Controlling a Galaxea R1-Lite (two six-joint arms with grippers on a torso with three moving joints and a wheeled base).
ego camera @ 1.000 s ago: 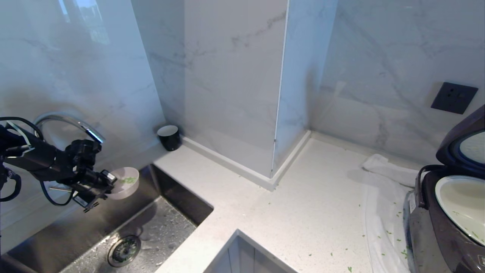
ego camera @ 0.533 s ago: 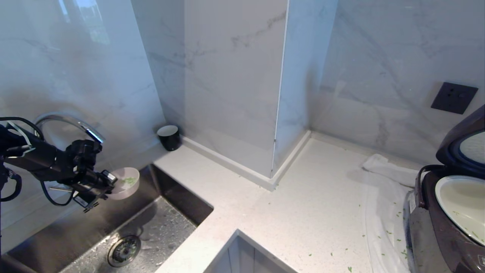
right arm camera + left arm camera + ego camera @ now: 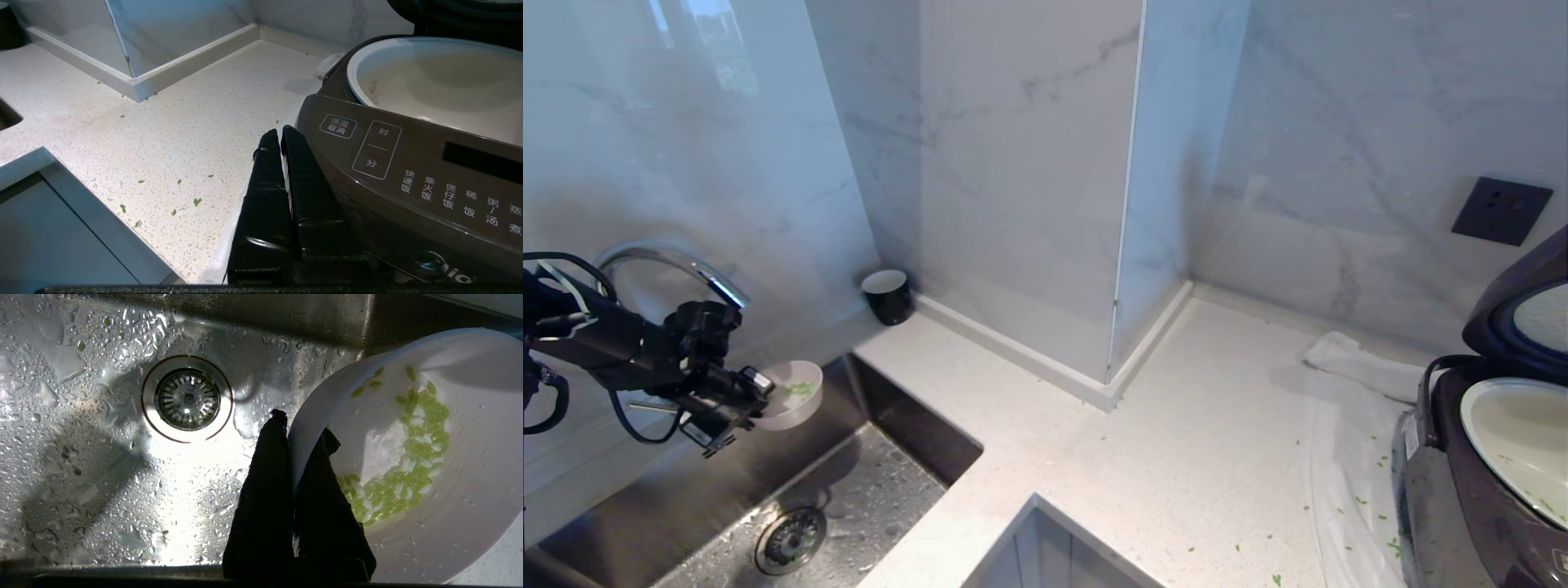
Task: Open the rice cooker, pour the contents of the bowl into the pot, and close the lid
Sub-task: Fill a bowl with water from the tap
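My left gripper is shut on the near rim of the pale pink bowl, holding it in the air above the steel sink. Green chopped contents lie inside the bowl. At the far right the rice cooker stands with its lid raised and the cream-white pot exposed. My right gripper is shut and empty, parked beside the cooker's front panel; it does not show in the head view.
A small black cup stands in the wall corner behind the sink, next to a curved tap. A white cloth lies under and left of the cooker. Green bits dot the counter. A marble pillar juts out between sink and cooker.
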